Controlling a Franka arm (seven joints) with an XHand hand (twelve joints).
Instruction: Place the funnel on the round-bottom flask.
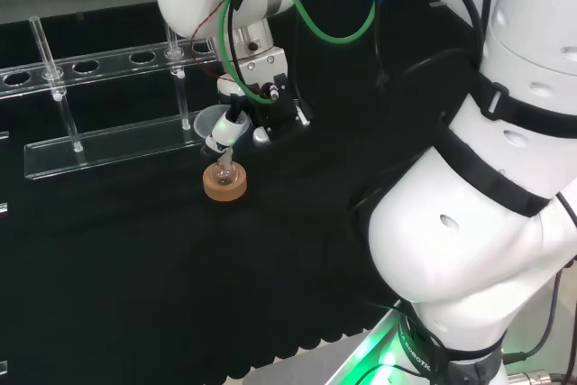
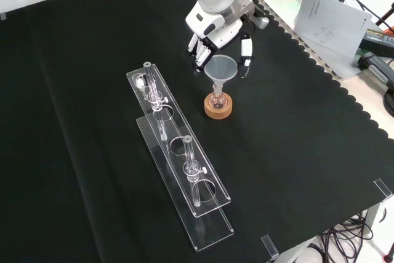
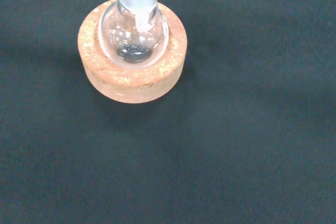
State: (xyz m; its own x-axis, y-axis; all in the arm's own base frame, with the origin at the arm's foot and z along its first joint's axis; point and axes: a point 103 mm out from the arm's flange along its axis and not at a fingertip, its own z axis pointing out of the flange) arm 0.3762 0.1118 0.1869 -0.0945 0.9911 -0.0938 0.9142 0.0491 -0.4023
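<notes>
A clear funnel [image 2: 220, 68] stands upright with its stem down in the neck of the round-bottom flask [image 2: 217, 98]. The flask sits in a cork ring [image 2: 219, 110] on the black cloth. The hand [image 2: 217, 34] comes in from above and its fingers [image 2: 246, 50] curl down on both sides of the funnel's cone, pinching it. In the head view the funnel [image 1: 213, 122] is just left of the hand [image 1: 242, 123], above the flask [image 1: 224, 169] and cork ring [image 1: 224, 186]. The wrist view looks down on the flask [image 3: 134, 38], with the stem inside its neck, and on the cork ring [image 3: 132, 80].
A long clear test-tube rack [image 2: 184, 170] with upright tubes lies left of the flask in the front view; in the head view this rack [image 1: 108, 143] is behind and to the left. The cloth's scalloped edge [image 2: 345, 100] and papers [image 2: 326, 13] lie at the front view's right.
</notes>
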